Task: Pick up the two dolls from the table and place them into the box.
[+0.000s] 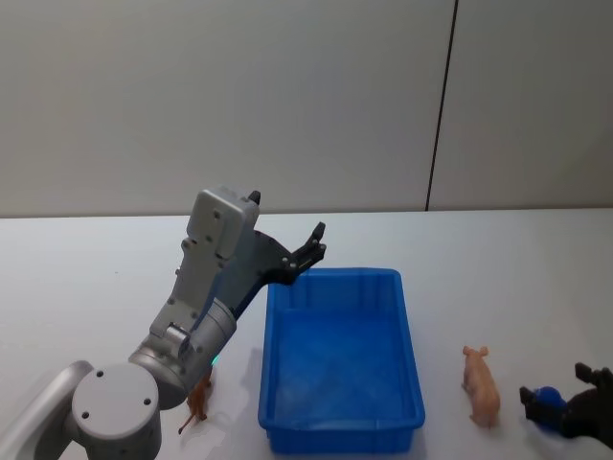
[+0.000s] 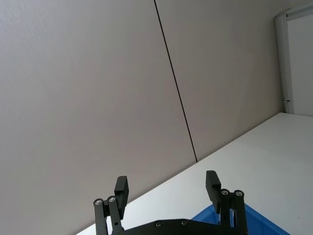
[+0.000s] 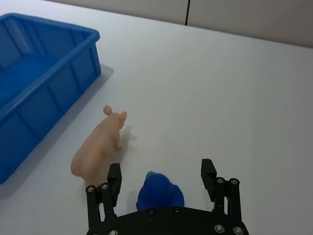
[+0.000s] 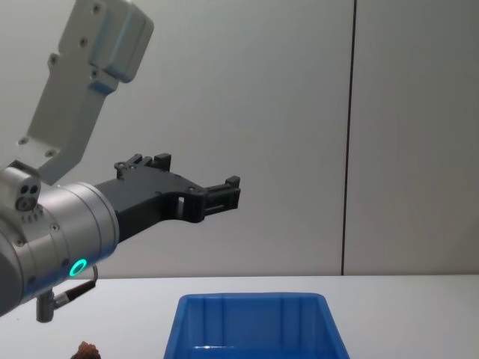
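The blue doll [image 3: 160, 192] is small and rounded and sits on the white table [image 3: 220, 98] right of the blue box [image 1: 337, 364]. My right gripper [image 3: 161, 167] is open, low at the table, with one finger on each side of the blue doll [image 1: 548, 395]. The reddish-brown doll [image 1: 198, 398] lies on the table left of the box, partly hidden by my left arm; it also shows as a fuzzy tuft [image 4: 88, 348] in the chest view. My left gripper [image 2: 167, 188] is open and holds nothing. It is raised in the air over the box's far left corner [image 1: 314, 245].
A pale pink toy pig [image 3: 98, 147] lies on the table between the box and the blue doll, close to my right gripper's finger. The box's inside [image 4: 254, 333] looks bare. A grey wall stands behind the table.
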`<state>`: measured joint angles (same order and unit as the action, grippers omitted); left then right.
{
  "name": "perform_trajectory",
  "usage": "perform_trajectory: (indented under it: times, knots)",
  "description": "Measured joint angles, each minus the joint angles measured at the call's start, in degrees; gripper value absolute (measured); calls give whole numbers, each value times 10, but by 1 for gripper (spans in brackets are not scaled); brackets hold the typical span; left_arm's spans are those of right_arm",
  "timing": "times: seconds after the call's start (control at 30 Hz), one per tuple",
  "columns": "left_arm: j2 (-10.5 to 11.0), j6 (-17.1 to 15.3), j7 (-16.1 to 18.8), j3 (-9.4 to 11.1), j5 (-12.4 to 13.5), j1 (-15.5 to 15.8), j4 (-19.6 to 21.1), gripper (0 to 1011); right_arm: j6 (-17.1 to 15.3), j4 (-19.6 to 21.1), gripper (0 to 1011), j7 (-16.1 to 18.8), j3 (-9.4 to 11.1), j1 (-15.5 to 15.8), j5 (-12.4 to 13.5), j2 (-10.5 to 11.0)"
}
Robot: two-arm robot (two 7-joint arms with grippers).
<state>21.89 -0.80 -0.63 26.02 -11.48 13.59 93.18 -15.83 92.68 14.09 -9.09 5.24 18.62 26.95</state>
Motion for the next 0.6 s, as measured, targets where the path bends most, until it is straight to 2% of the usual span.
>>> perform_trajectory:
  times: [0.5, 0.6]
  knots:
    - [0, 0, 0, 0, 0, 0, 0, 1001, -10, -19, 1001, 15, -5, 4, -9, 0]
    - [0, 0, 0, 0, 0, 0, 0, 1001, -11, -22, 950, 16, -6, 4, -10, 0]
